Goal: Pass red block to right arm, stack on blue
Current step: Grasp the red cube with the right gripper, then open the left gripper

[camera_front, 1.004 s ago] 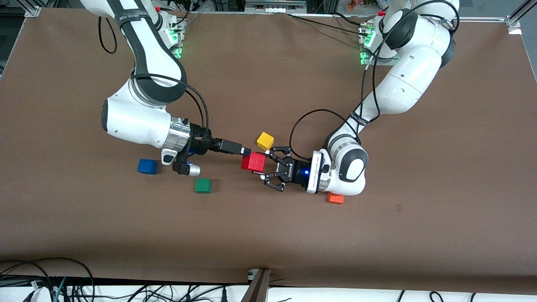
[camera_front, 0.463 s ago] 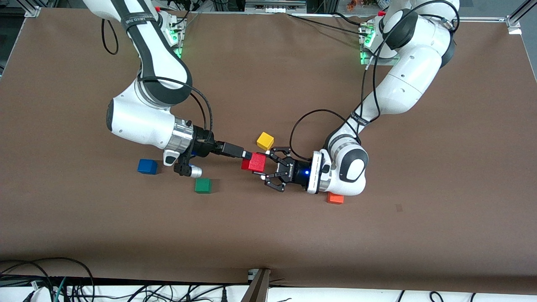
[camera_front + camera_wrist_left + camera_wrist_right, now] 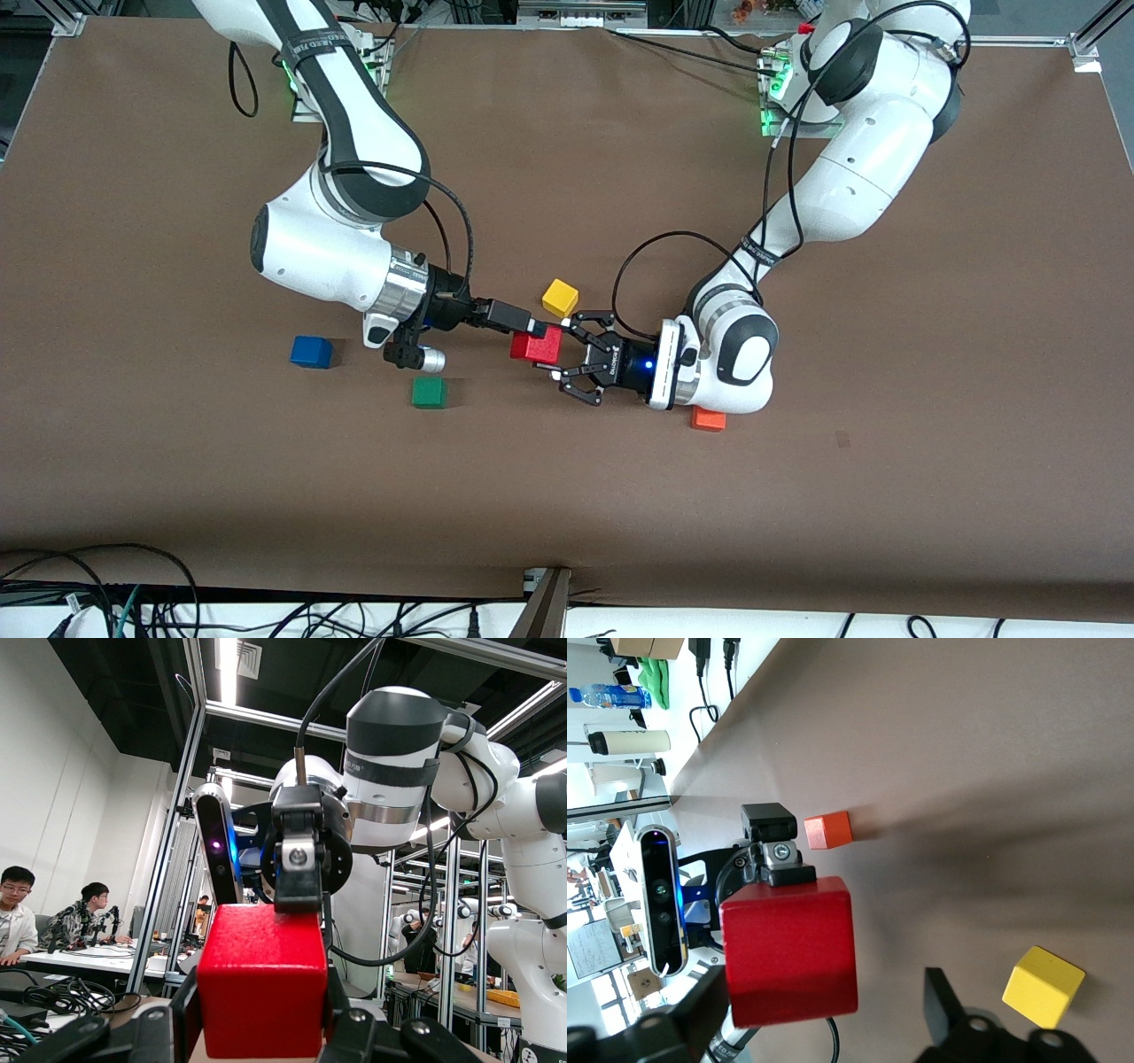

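The red block [image 3: 537,346] is up in the air over the middle of the table, gripped by my left gripper [image 3: 560,353], which is shut on it. In the left wrist view the block [image 3: 261,979] sits between the left gripper's [image 3: 261,1032] jaws. My right gripper [image 3: 534,335] reaches in from the right arm's end and is open around the same block. In the right wrist view the block [image 3: 788,948] lies between the spread fingers of the right gripper [image 3: 824,992], close to one and apart from the other. The blue cube [image 3: 311,352] rests on the table toward the right arm's end.
A green cube [image 3: 429,392] lies nearer the front camera than the right wrist. A yellow cube [image 3: 560,297] [image 3: 1043,986] lies on the table just farther than the red block. An orange cube [image 3: 708,418] [image 3: 827,829] lies beside the left wrist.
My right arm has moved toward the left gripper, and its open fingers now reach around the red block. The left gripper and the block have stayed in place.
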Controlling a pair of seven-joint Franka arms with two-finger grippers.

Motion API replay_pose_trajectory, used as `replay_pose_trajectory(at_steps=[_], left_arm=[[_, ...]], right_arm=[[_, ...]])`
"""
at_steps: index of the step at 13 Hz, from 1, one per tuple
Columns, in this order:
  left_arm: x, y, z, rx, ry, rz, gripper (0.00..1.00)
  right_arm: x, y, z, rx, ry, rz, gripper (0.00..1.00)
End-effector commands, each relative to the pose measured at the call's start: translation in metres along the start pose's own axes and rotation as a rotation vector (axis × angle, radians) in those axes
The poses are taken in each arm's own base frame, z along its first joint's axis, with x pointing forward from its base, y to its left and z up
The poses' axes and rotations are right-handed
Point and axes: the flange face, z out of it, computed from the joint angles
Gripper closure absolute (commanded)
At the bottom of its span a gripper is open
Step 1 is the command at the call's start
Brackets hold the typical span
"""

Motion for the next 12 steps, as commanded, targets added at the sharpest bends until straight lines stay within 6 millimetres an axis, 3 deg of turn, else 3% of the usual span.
replay_pose_trajectory(at_steps=[1,3,11,12], left_arm=[[0.0101,-0.0005,0.0021,0.016,0.005,0.019,1.0],[0.0102,-0.0004,0.0022,0.015,0.006,0.019,1.0],[0.0071,0.0004,-0.0001,0.02,0.008,0.01,1.0],[0.0051,0.0008,-0.0023,0.022,0.005,0.008,0.22]], right_arm=[[-0.0004,-0.0065,0.0015,0.022,0.007,0.006,0.86],[-0.0004,-0.0065,0.0015,0.021,0.007,0.005,0.96],[0.0012,-0.0089,-0.0034,0.024,0.014,-0.003,0.99],[0.0024,-0.0103,-0.006,0.028,0.017,-0.004,0.99]])
